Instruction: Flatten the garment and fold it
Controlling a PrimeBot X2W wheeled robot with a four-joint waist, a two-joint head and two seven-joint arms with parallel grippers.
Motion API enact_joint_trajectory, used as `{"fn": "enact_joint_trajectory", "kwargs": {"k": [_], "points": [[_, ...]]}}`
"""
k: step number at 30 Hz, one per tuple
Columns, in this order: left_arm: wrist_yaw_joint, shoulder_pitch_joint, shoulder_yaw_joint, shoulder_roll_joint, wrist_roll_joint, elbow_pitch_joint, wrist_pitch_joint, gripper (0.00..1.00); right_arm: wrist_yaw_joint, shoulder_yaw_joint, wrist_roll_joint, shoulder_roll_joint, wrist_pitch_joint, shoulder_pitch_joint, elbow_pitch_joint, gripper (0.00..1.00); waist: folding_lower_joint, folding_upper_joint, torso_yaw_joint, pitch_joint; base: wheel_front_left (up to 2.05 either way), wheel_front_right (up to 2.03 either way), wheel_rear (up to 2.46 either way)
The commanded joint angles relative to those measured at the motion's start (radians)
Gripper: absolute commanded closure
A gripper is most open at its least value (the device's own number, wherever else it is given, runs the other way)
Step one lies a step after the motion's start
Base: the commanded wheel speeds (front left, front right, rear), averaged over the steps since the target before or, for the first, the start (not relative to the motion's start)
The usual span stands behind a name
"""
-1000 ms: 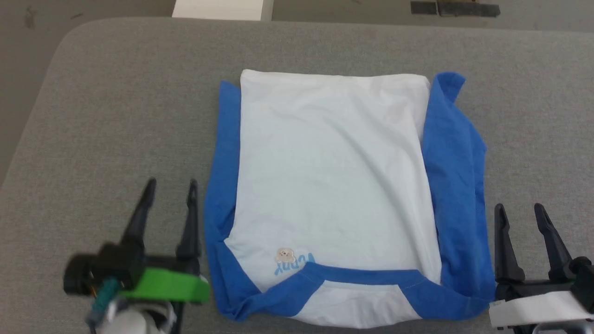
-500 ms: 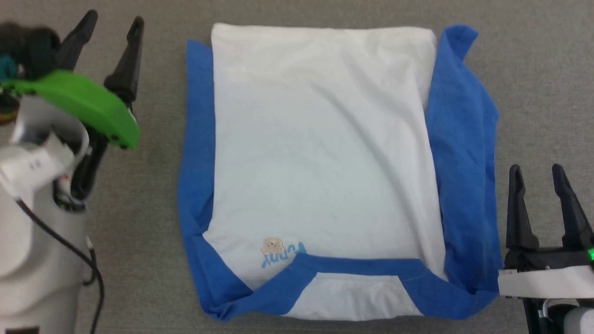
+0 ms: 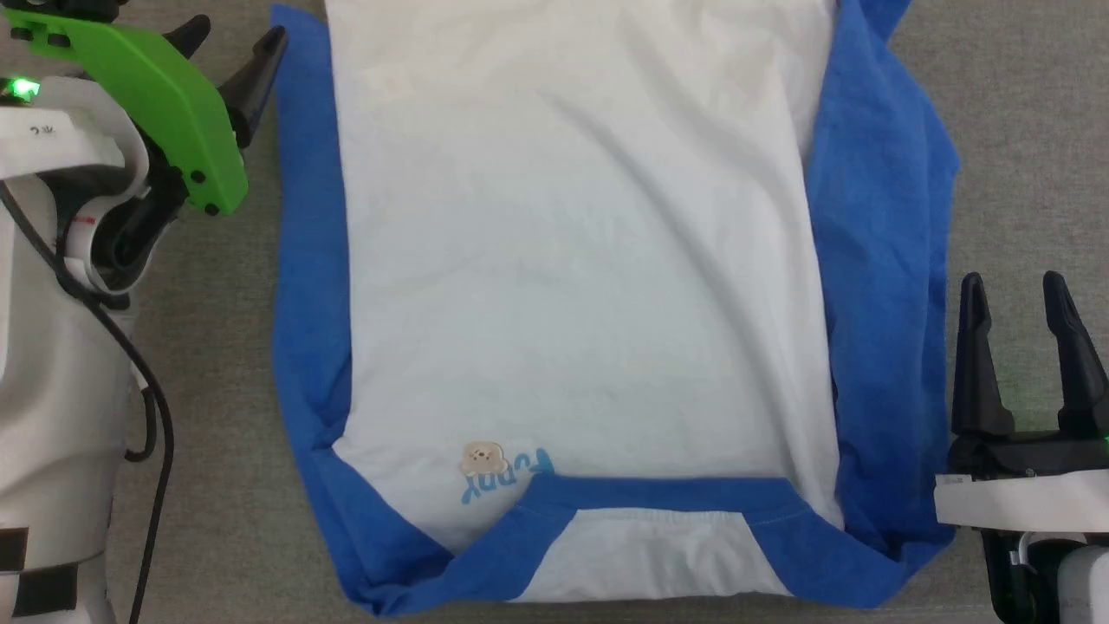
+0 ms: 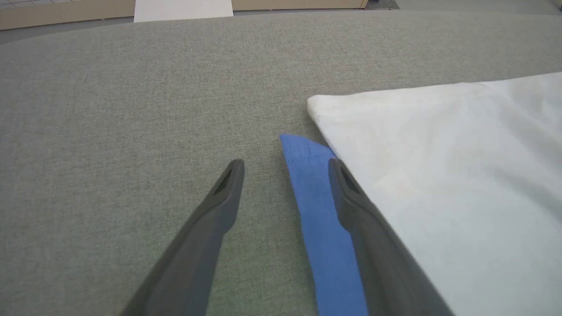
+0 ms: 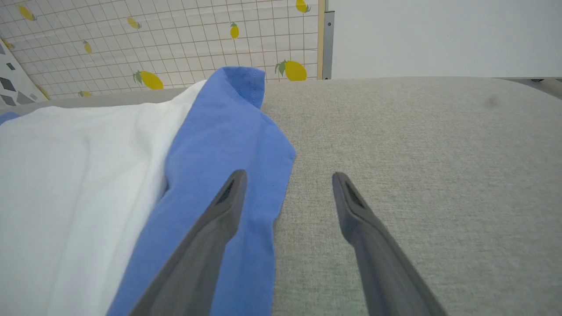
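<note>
One near claw: our right claw (image 3: 1012, 279) sits low beside the garment (image 3: 572, 260), released and empty, fingers pointing away along the surface (image 3: 1022, 130), just beside the right sleeve (image 3: 884, 260).
Neckband (image 3: 658, 494): the shirt's nearest edge.
Garment: spread on the surface, white body lying over the blue sleeves, shallow creases across it.
Handling: we judge it light, limp and quick to wrinkle; it will drape, not hold shape.
Hold: we would pinch edges or corners, never the middle.
Left sleeve (image 3: 308, 260): narrow blue strip along the side.
Far claw: our left claw (image 3: 238, 33) stands farther out, released and empty, one finger over that strip, near the far white corner (image 4: 316, 107).
</note>
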Motion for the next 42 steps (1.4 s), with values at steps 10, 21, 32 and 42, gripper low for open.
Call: {"fn": "enact_joint_trajectory", "kwargs": {"k": [10, 21, 32, 42], "points": [[0.011, -0.038, -0.016, 0.007, -0.008, 0.031, 0.035, 0.0, -0.001, -0.015, -0.002, 0.002, -0.004, -0.026, 0.002, 0.0, -0.0002, -0.0001, -0.017, 0.058, 0.0, 0.0, 0.0], [0.014, -0.018, -0.037, -0.004, -0.07, 0.045, 0.126, 0.06, -0.001, -0.021, -0.005, 0.002, 0.004, -0.038, -0.002, 0.0, -0.0002, -0.0001, -0.014, 0.083, 0.0, 0.0, 0.0], [-0.002, -0.012, -0.059, 0.009, -0.11, 0.023, 0.058, 1.0, -0.001, -0.017, -0.001, 0.002, 0.006, -0.052, 0.023, 0.0, -0.0002, -0.0001, -0.016, 0.059, 0.0, 0.0, 0.0], [-0.005, 0.081, -0.004, 0.018, -0.113, -0.01, -0.17, 1.0, -0.001, -0.016, 0.007, 0.002, -0.003, -0.009, 0.066, 0.0, -0.0002, -0.0001, 0.009, -0.108, 0.0, 0.0, 0.0]]}}
